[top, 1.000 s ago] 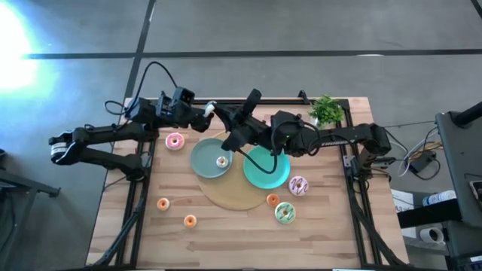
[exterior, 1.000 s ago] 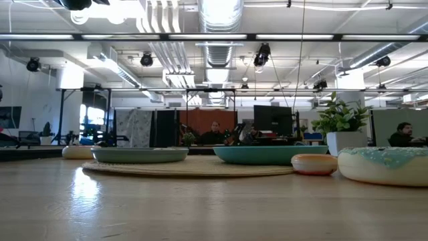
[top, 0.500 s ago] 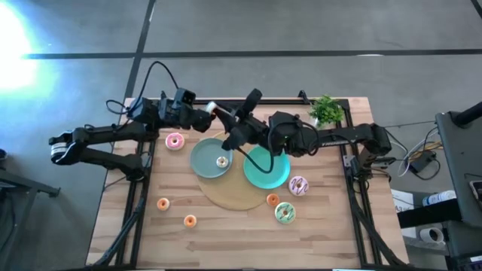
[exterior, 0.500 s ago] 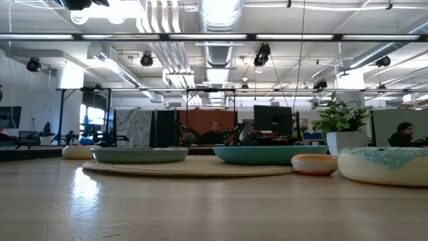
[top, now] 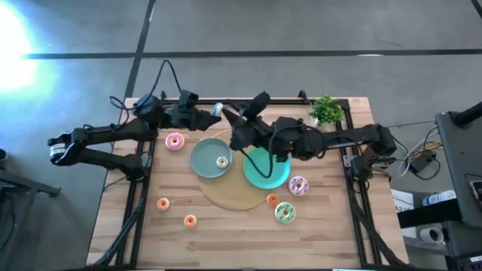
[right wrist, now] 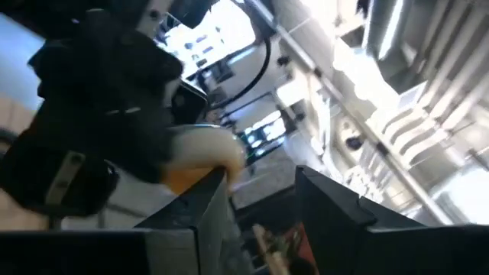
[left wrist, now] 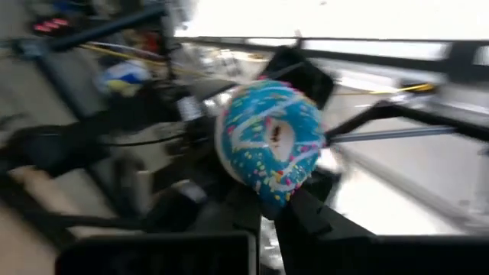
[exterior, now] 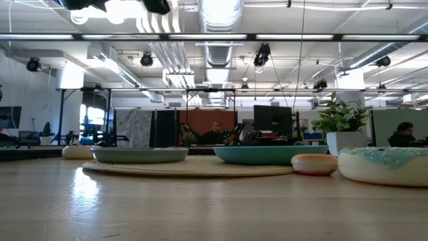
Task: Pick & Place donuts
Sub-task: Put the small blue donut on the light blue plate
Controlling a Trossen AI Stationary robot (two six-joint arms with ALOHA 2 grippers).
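Blue-iced donut (left wrist: 269, 147) with sprinkles: clamped between left gripper (top: 218, 111) fingers, raised above the table's far edge, behind the grey-blue plate (top: 210, 158). Right gripper (top: 239, 120) just beside it, fingers spread apart with a clear gap visible in the right wrist view; contact with the held donut cannot be told.

Containers:
- Grey-blue plate: one cream donut (top: 222, 161) inside, right of the centre.
- Teal plate (top: 266, 166): no contents visible; partly covered from above by the right arm.
- Both plates seated side by side on a round tan mat (top: 234, 194), rims close or touching.

Loose donuts on the wooden table (top: 226, 232):
- Pink donut (top: 175, 141) just beside the grey-blue plate, toward the left arm.
- Two orange donuts (top: 163, 203) and (top: 190, 220) near the front left, well apart from the plates.
- Lilac donut (top: 299, 185) just beside the teal plate.
- Small orange donut (top: 273, 199) and green donut (top: 285, 213) at the mat's front right edge.

Small green plant (top: 326, 110) at the far right corner. In the low view: plates on the mat, large pale donut with teal sprinkles (exterior: 384, 165) at near right, people seated in the room behind.
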